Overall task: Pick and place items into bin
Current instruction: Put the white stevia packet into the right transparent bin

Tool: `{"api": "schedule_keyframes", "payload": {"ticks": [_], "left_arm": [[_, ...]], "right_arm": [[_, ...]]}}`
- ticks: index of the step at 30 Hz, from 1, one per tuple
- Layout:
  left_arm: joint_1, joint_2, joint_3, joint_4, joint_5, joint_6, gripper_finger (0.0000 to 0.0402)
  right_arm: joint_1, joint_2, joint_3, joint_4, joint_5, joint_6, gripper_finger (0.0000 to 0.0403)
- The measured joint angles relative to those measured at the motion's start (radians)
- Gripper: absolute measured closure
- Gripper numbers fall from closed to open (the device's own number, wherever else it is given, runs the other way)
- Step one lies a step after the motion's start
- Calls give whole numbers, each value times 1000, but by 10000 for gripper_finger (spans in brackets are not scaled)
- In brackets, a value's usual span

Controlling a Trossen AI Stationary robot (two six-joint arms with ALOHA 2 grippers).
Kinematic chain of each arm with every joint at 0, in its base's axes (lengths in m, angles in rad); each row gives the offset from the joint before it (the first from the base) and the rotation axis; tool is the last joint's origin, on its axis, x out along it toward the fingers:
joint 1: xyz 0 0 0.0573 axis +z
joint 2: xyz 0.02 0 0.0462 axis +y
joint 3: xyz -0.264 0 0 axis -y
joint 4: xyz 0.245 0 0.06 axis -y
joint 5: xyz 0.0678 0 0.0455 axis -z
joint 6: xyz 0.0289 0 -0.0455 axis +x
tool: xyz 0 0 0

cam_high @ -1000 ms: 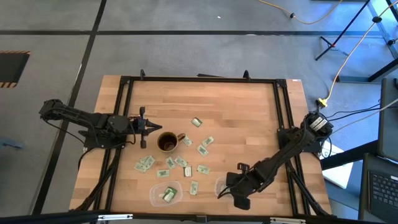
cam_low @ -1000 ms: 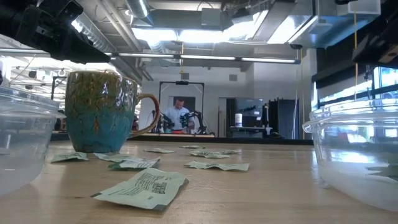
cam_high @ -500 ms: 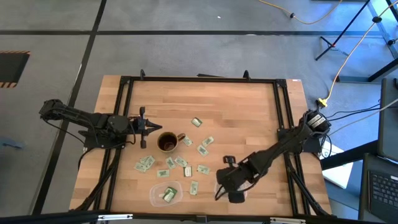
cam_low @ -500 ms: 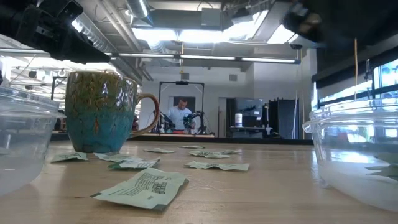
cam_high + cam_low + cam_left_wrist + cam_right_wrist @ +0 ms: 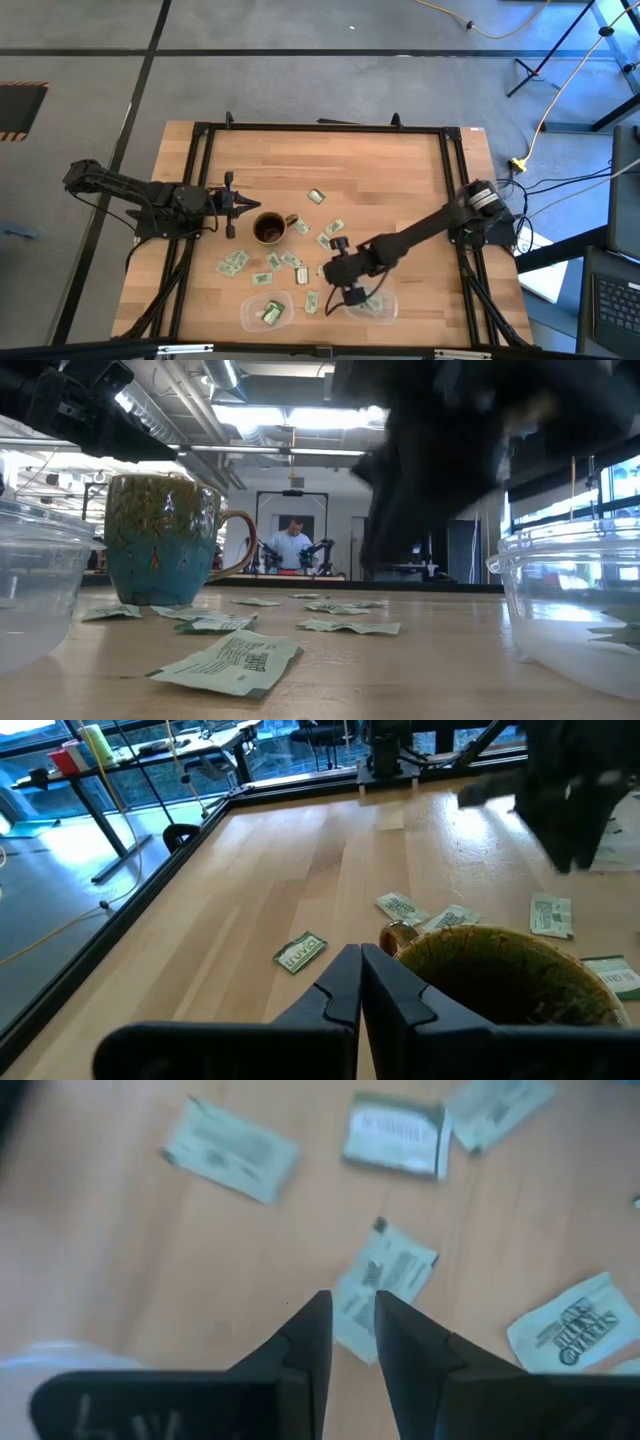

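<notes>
Several pale green and white packets [image 5: 300, 262] lie flat on the wooden table around a brown mug [image 5: 268, 229]. My right gripper [image 5: 330, 272] hangs low over them, left of a clear bin [image 5: 378, 306] that holds packets. In the right wrist view its fingers [image 5: 350, 1315] stand a little apart, open and empty, above one packet [image 5: 388, 1272]. My left gripper [image 5: 232, 205] waits shut and empty just left of the mug [image 5: 500, 982]. A second clear bin [image 5: 265, 311] with packets stands at the near edge.
The dark table frame [image 5: 200, 150] runs along the table's left, far and right sides. In the low view the right arm is a dark blur [image 5: 440, 460] above the table, between the mug [image 5: 165, 540] and the right bin [image 5: 575, 610]. Bare wood lies toward the far edge.
My right gripper has swung from over the right clear bin at the near edge toward the table's left and far side. It has sunk a little and rolled about its wrist, and now stands over the loose packets. The packets and the left arm have kept still.
</notes>
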Motion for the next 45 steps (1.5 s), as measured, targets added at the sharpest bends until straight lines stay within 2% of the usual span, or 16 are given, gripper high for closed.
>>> {"api": "schedule_keyframes", "payload": {"ticks": [5, 15, 18, 24, 28, 35, 45], "left_arm": [[0, 0, 0, -2, 0, 0, 398], [0, 0, 0, -3, 0, 0, 398], [0, 0, 0, -3, 0, 0, 397], [0, 0, 0, -2, 0, 0, 397], [0, 0, 0, -2, 0, 0, 397], [0, 0, 0, -3, 0, 0, 397], [0, 0, 0, -10, 0, 0, 394]], "right_arm": [[-9, 67, 0, 2, -1, -9, 321], [-9, 94, 3, -19, 6, 4, 323], [-8, 107, 5, -20, 12, 6, 337], [-9, 115, 5, -24, 19, 31, 391], [-9, 108, 5, -27, 18, 42, 395], [-8, 51, 8, -90, 1, 64, 399], [43, -128, 13, -147, -2, 171, 401]]}}
